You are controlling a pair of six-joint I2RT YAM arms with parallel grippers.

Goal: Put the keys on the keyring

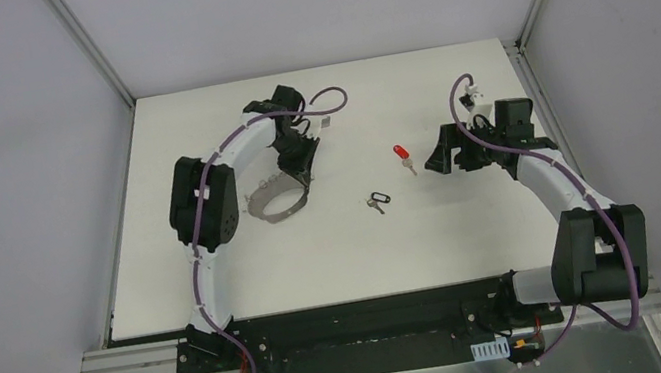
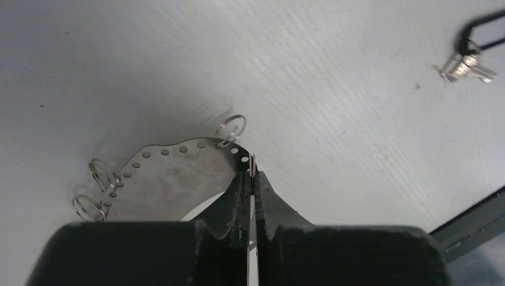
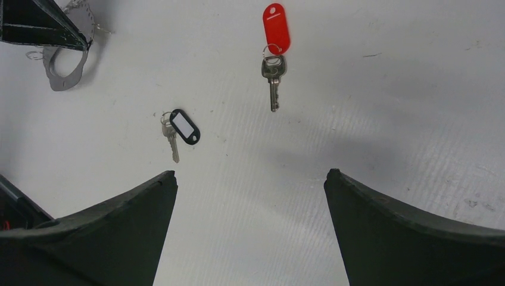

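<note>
The keyring [image 1: 275, 207] is a thin grey oval band with small wire loops, lying left of centre. My left gripper [image 1: 303, 179] is shut on its right edge; the left wrist view shows the perforated band [image 2: 172, 179] pinched between the fingers [image 2: 271, 196]. The red-tagged key [image 1: 403, 156] lies just left of my right gripper [image 1: 434, 161], which is open and empty. The dark-tagged key [image 1: 377, 201] lies at mid-table. In the right wrist view the red-tagged key [image 3: 274, 47] and the dark-tagged key [image 3: 181, 128] lie ahead of the spread fingers [image 3: 149, 202].
The white table [image 1: 348, 254] ends in a black rail at the near edge. Grey walls and metal posts close in the back and sides. The dark-tagged key also shows in the left wrist view [image 2: 467, 62] at upper right.
</note>
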